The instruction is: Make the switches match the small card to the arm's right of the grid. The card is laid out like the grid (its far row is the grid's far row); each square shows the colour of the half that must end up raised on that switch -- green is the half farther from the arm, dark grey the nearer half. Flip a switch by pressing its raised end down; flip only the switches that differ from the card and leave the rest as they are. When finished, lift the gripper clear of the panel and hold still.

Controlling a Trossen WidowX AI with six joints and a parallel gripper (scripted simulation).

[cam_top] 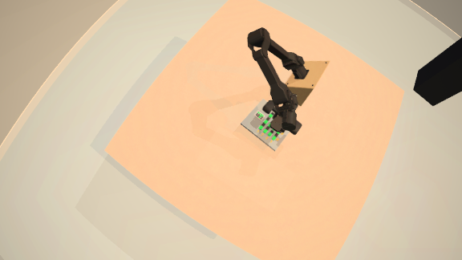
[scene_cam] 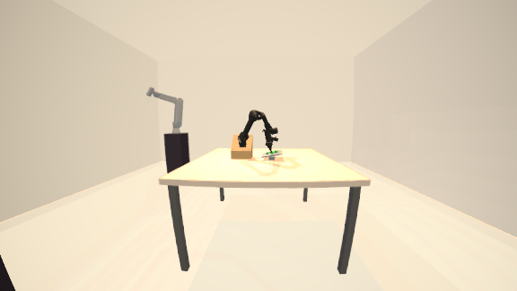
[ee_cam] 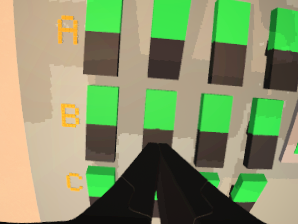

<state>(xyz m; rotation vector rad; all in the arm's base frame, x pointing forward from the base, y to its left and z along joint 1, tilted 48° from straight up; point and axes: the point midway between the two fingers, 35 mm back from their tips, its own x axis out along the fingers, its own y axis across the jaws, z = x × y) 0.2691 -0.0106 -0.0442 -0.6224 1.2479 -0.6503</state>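
The grey panel (cam_top: 247, 123) carries a grid of green-and-dark switches. In the wrist view, rows A and B show four switches each. Switch A1 (ee_cam: 102, 35) is at upper left and switch B1 (ee_cam: 102, 122) below it. My gripper (ee_cam: 156, 151) (scene_cam: 271, 151) is shut and empty, its tips over the dark nearer half of switch B2 (ee_cam: 160, 110); contact cannot be told. Row C is partly hidden by the fingers; switch C1 (ee_cam: 101, 181) and switch C4 (ee_cam: 250, 187) show darker green far-end faces. The card (cam_top: 260, 115) (ee_cam: 289, 152) is cut off at the wrist view's right edge, its pattern unreadable.
The arm stands on a wooden block (cam_top: 314, 74) (scene_cam: 241, 154) beside the panel, on the table (cam_top: 180, 160) (scene_cam: 265, 175). Orange row letters run along the panel's left side in the wrist view. Another, grey arm (scene_cam: 178, 112) stands on a dark pedestal beyond the table.
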